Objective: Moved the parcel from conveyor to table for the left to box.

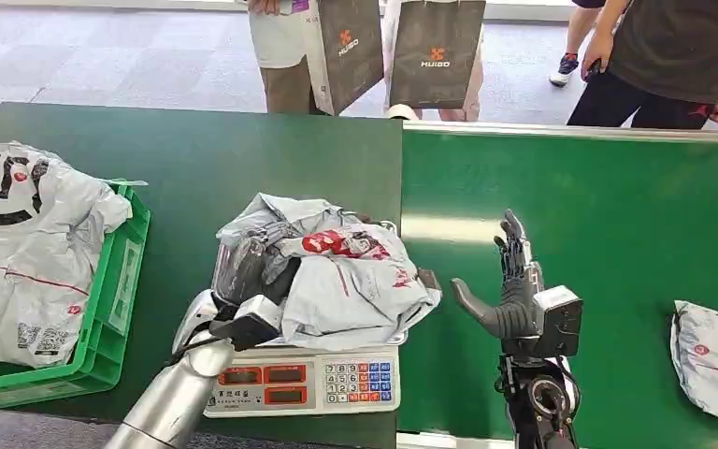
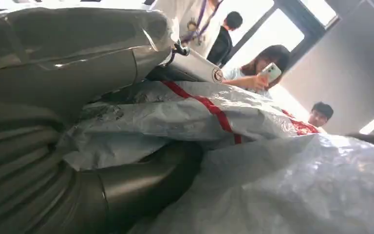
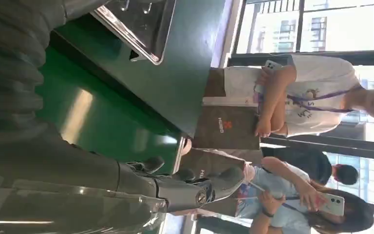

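Observation:
A crumpled grey parcel point(image 1: 351, 281) with red print lies on the pan of a weighing scale point(image 1: 304, 382) on the dark green table. My left hand point(image 1: 248, 267) grips the parcel's left end. In the left wrist view the parcel's film point(image 2: 272, 170) is bunched between the thumb and the fingers point(image 2: 78, 73). My right hand point(image 1: 516, 281) stands upright and open over the green conveyor point(image 1: 598, 206), just right of the scale, holding nothing. In the right wrist view its fingers point(image 3: 190, 187) are spread above the belt.
A green crate point(image 1: 123, 290) at the table's left holds several grey parcels point(image 1: 28, 253). Another parcel point(image 1: 715, 360) lies on the conveyor at the right edge. People with dark paper bags point(image 1: 435, 51) stand beyond the far side.

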You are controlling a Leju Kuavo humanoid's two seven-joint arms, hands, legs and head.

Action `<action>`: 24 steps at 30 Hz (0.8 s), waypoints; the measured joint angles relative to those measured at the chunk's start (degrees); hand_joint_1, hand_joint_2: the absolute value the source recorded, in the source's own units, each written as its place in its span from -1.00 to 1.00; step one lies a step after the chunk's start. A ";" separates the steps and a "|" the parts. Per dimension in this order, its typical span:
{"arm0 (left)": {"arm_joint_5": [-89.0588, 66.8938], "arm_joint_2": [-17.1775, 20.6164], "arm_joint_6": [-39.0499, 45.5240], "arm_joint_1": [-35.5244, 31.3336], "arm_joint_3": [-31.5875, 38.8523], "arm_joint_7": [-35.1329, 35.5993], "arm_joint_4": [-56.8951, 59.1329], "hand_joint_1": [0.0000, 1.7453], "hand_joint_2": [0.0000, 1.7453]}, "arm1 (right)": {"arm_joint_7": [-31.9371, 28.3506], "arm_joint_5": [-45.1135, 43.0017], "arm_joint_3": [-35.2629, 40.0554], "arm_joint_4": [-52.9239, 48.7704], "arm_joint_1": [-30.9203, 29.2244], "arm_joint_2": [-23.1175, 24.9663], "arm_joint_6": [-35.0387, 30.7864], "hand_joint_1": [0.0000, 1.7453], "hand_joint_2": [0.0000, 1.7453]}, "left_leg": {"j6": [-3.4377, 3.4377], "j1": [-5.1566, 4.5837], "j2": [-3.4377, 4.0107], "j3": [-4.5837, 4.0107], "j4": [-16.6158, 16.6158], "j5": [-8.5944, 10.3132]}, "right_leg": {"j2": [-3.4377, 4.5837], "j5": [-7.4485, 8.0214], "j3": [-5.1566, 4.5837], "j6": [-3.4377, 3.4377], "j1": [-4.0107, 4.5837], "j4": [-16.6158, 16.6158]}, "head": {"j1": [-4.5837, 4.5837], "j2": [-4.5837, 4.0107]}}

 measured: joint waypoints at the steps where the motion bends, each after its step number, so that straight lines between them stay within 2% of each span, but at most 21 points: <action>1: 0.00 0.00 0.07 0.15 0.19 0.00 -0.39 1.00 1.00 | 0.00 0.00 0.00 0.05 0.01 0.00 -0.07 -1.00 1.00 | 0.00 0.00 0.00 0.00 0.00 0.00 | 0.00 0.00 0.00 0.00 0.00 0.00 | 0.02 0.00; 9: 2.55 0.09 5.80 1.34 2.76 0.29 -1.69 1.00 1.00 | 3.39 0.89 -0.04 0.11 0.89 0.02 -8.04 -1.00 1.00 | 0.00 0.00 0.01 -0.01 0.00 0.00 | 0.00 0.00 -0.01 0.00 0.00 0.00 | 0.00 0.00; 14: 4.13 0.39 16.64 2.07 5.73 0.07 -3.72 0.98 1.00 | 2.40 1.84 0.48 -0.04 1.47 0.00 -11.24 -1.00 1.00 | 0.00 0.01 0.01 -0.03 -0.01 0.00 | 0.01 0.00 -0.03 0.00 0.01 0.00 | 0.00 0.00; 16: 0.27 0.55 19.92 2.31 6.98 0.04 -4.33 0.98 1.00 | 1.53 1.55 0.83 -0.35 1.51 0.00 -11.37 -1.00 1.00 | 0.00 0.01 0.01 -0.03 -0.01 0.00 | 0.01 0.00 -0.03 0.00 0.01 0.00 | 0.02 0.00; 19: -12.69 -1.10 21.57 3.33 12.46 0.00 -7.79 1.00 1.00 | 0.31 0.81 1.14 -0.92 1.69 -0.07 -10.86 -1.00 1.00 | 0.00 0.00 0.03 -0.03 0.00 0.00 | 0.02 0.00 -0.04 0.00 0.00 0.00 | 0.04 0.00; 24: -18.91 -3.65 21.83 4.55 20.14 0.00 -13.45 1.00 1.00 | -0.22 0.41 1.18 -1.38 1.83 -0.15 -10.69 -1.00 1.00 | 0.00 0.00 0.04 -0.03 0.00 0.00 | 0.03 0.00 -0.05 0.00 0.00 0.00 | 0.00 0.00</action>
